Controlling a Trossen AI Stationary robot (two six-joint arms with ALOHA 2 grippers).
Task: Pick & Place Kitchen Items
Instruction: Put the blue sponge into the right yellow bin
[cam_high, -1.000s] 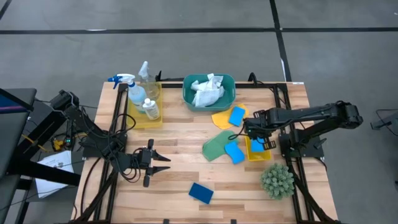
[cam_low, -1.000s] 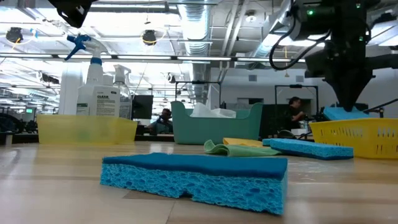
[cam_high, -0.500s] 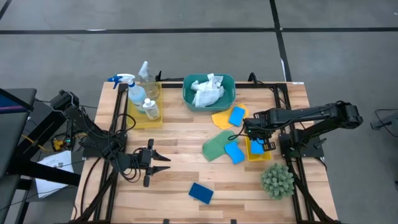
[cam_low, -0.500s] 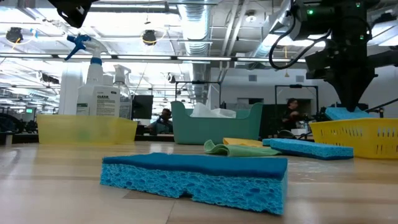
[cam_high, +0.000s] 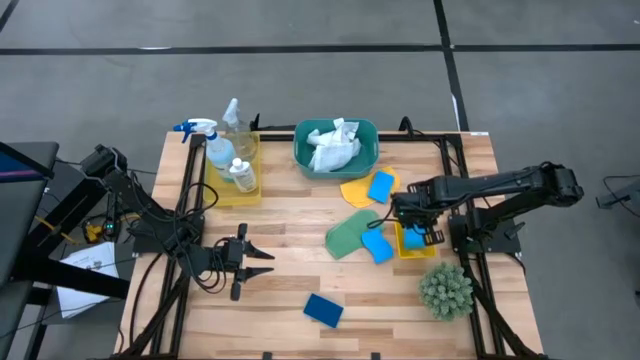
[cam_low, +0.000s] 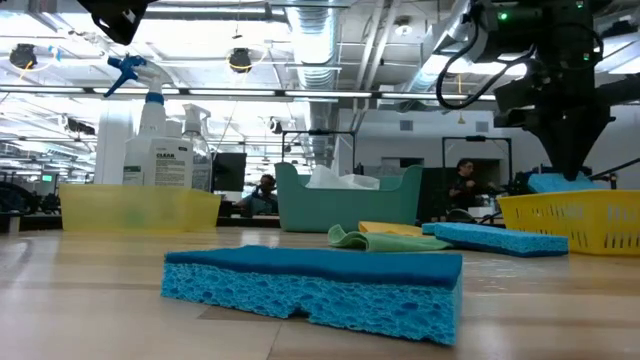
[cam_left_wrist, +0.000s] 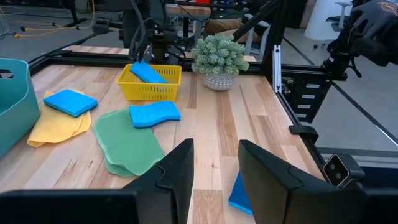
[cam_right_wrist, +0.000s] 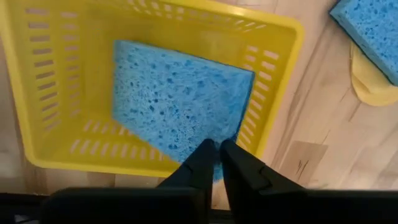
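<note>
Surface (cam_high: 290, 275): pale wood planks, smooth satin finish. Sponges (cam_low: 312, 284): porous blue foam, rough. Tray (cam_right_wrist: 43, 93): glossy yellow slotted plastic. Green cloth (cam_left_wrist: 127, 142): matt, soft fabric. Basin (cam_high: 305, 150): smooth teal plastic.

1. Basin (cam_high: 372, 135) at 12 o'clock holds a cloth (cam_high: 333, 146).
2. Tray (cam_high: 250, 185) at 10 o'clock holds the bottles (cam_high: 224, 147).
3. Basket (cam_high: 400, 244) at 3 o'clock holds a sponge (cam_high: 414, 238).
4. Plant (cam_high: 446, 291) sits at 4 o'clock.
5. Another sponge (cam_high: 323, 310) lies at 6 o'clock.
</note>
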